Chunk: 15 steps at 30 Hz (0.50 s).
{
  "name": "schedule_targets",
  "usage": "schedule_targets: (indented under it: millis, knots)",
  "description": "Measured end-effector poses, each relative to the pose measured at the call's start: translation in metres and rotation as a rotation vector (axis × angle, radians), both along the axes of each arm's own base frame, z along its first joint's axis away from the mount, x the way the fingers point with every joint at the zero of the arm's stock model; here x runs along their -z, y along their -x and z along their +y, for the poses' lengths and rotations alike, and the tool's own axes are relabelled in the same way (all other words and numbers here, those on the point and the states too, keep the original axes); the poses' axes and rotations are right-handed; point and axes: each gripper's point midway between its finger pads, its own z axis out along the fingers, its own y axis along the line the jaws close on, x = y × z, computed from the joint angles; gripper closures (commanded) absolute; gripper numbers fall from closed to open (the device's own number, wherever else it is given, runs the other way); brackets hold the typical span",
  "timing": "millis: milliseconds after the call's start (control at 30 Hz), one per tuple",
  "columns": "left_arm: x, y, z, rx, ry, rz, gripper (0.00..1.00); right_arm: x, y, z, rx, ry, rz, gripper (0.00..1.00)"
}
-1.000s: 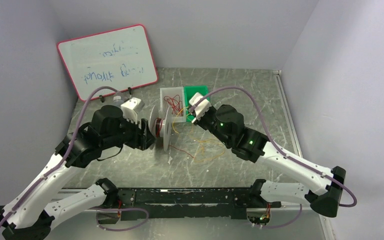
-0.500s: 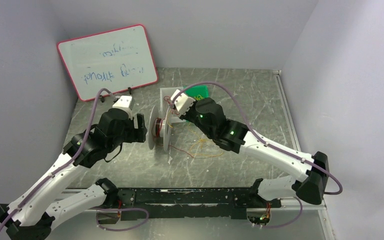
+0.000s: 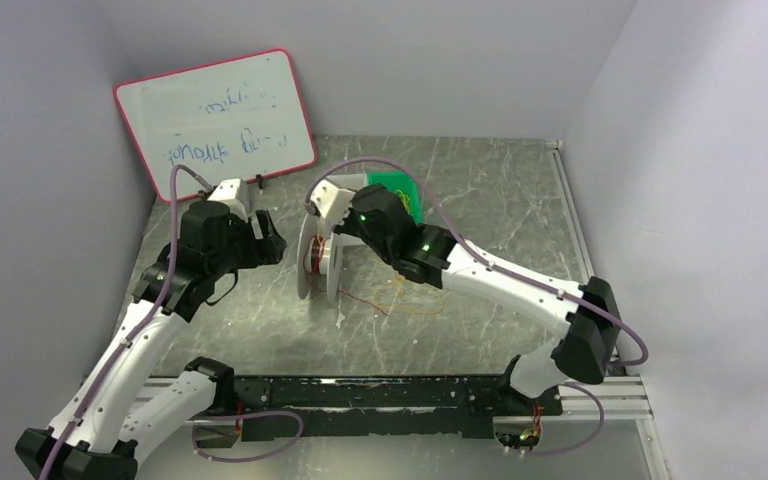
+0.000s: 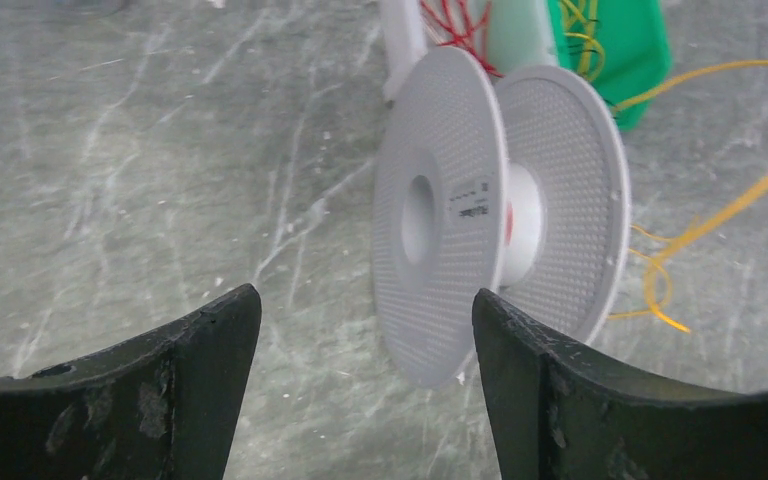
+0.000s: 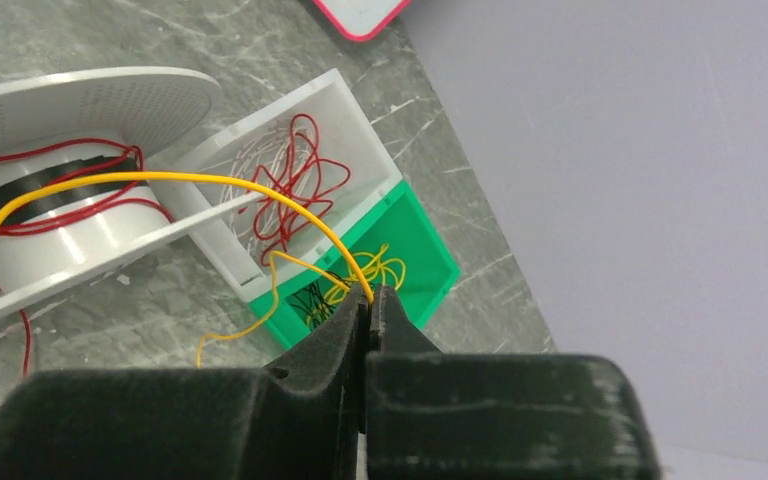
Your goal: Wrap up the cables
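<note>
A white spool (image 3: 318, 262) stands on edge mid-table, with red cable (image 5: 20, 225) wound on its hub. Pinched at the fingertips of my shut right gripper (image 5: 372, 292) is a yellow cable (image 5: 210, 180), which arches over the spool's hub. That gripper (image 3: 322, 215) hangs just behind and above the spool. More yellow and red cables (image 3: 410, 295) lie loose on the table right of the spool. My left gripper (image 4: 365, 293) is open and empty, left of the spool (image 4: 460, 215) and apart from it.
A white box (image 5: 360, 125) holding tangled red cables and a green box (image 5: 430, 262) holding yellow and black ones sit behind the spool. A pink-framed whiteboard (image 3: 215, 120) leans at the back left. Walls close in on three sides.
My left gripper opened and drew back to the left, away from the spool. The right arm swung left over the spool, carrying the yellow cable with it.
</note>
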Motion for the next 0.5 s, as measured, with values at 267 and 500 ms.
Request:
schedule_targets:
  millis: [267, 500]
  knots:
    - [0.003, 0.0, -0.029, 0.133, 0.095, 0.001, 0.21, 0.014, -0.006, 0.02, -0.026, 0.072, 0.05, 1.0]
    - [0.01, 0.0, -0.046, 0.212, 0.141, 0.033, 0.21, 0.038, -0.002, 0.026, -0.046, 0.121, 0.103, 1.0]
